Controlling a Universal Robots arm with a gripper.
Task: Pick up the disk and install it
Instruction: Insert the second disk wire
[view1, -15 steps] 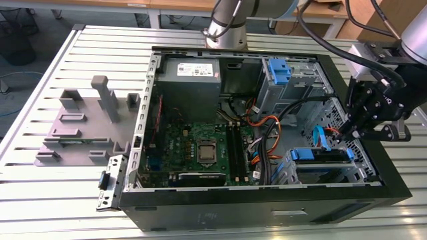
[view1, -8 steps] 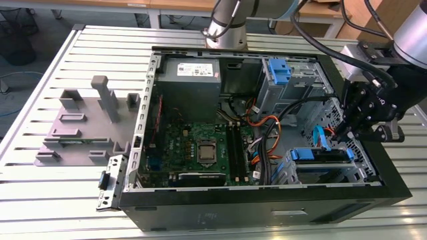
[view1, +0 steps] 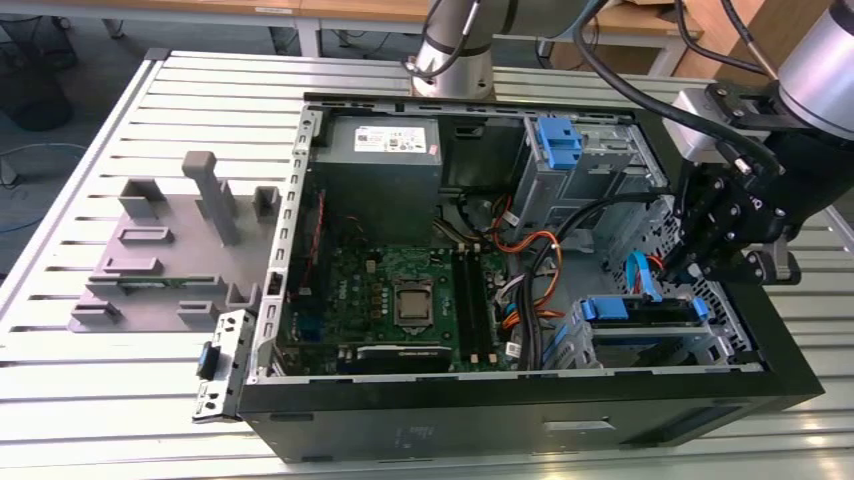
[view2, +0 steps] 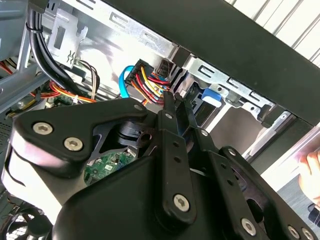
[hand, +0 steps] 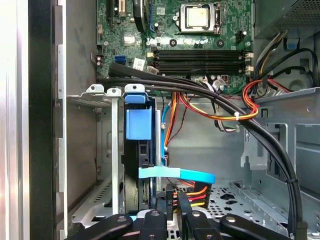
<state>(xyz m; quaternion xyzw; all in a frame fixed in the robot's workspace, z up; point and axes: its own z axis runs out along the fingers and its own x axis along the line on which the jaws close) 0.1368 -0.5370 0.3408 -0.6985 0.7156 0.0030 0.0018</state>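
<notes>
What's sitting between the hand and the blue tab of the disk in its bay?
In the first wrist view, a flat blue cable crosses between the hand and the disk, above red and yellow wires.

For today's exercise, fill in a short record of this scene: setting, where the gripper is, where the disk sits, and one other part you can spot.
setting: open computer case lying on a slatted table
gripper: over the drive cage at the exterior view's right
disk: seated in the cage, blue carrier visible
other part: grey power supply at the case's far end
</notes>
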